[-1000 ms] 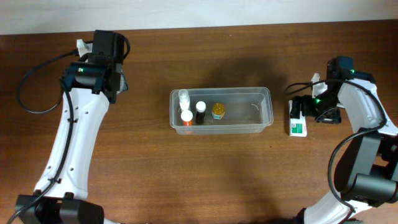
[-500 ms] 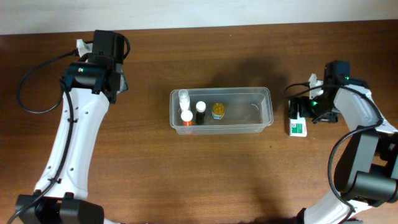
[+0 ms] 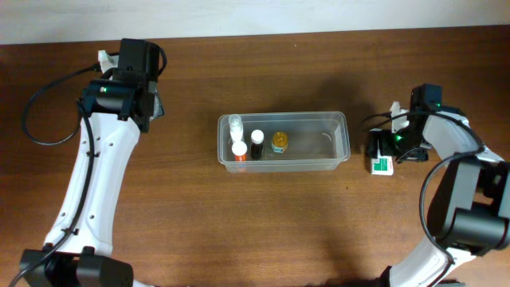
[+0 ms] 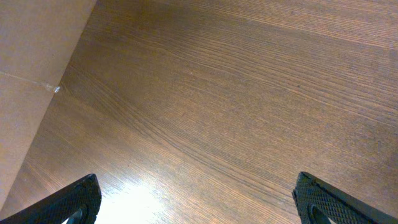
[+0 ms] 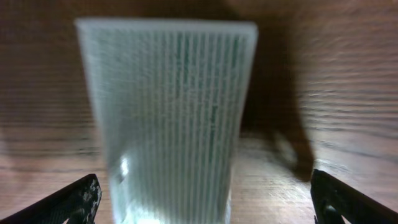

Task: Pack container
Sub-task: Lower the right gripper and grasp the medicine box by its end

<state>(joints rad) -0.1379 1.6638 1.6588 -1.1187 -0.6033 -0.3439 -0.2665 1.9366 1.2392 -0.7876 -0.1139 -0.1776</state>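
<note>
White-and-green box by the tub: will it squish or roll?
The white-and-green box looks like thin cardboard, so it's probably light and may dent if squeezed. Flat-sided on the smooth table, it would probably slide when pushed, not roll.

The left arm (image 3: pixel 97 163) and right arm (image 3: pixel 459 140) have smooth white shells with black joints and bases. Thin black cables (image 3: pixel 24 121) loop alongside. A small green light (image 3: pixel 102 89) glows at each wrist. Black fingertips (image 4: pixel 76 199) carry a dotted texture.

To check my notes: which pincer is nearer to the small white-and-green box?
Right. The right pincer is down low, open around the box. The left pincer, also open, is far off, on the other side of the container.
</note>
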